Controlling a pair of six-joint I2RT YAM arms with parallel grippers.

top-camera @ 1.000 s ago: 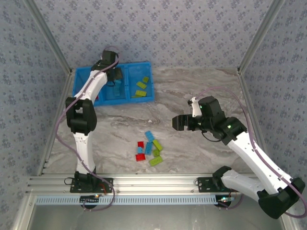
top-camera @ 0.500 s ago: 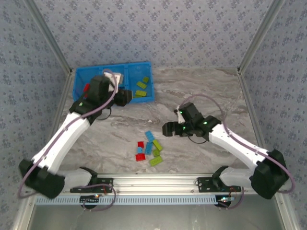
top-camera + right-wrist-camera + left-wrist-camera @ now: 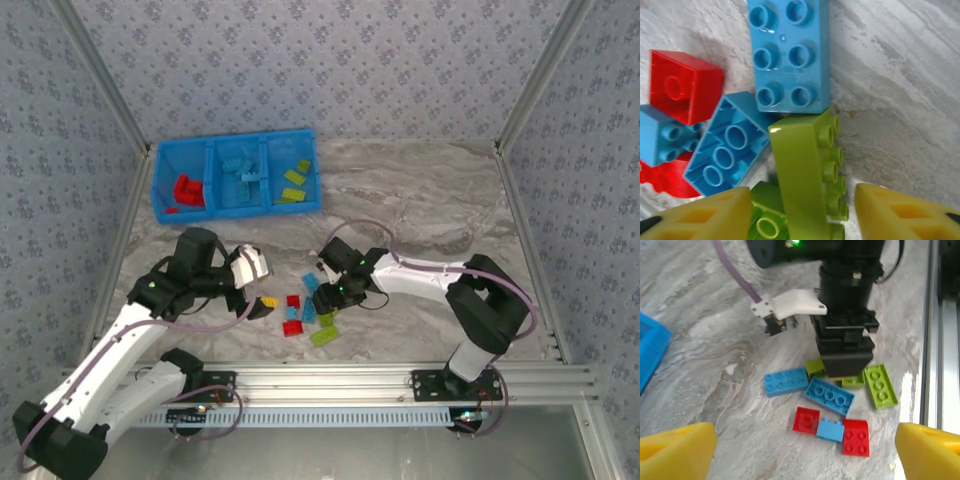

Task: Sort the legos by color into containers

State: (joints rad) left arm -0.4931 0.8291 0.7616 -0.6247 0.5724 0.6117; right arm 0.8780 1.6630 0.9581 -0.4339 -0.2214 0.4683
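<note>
right end effector straddles a lime green studded plastic brick tipped on edge in the loose brick pile (pinched or not, can't tell); left end effector, beside the pile, spread wide.

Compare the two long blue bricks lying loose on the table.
The studs-up brick shows its studs; the flipped brick shows its hollow underside. The studs-up brick lies at the pile's edge; the flipped brick sits amid red bricks and green bricks. Both are light blue, same shape.
</note>
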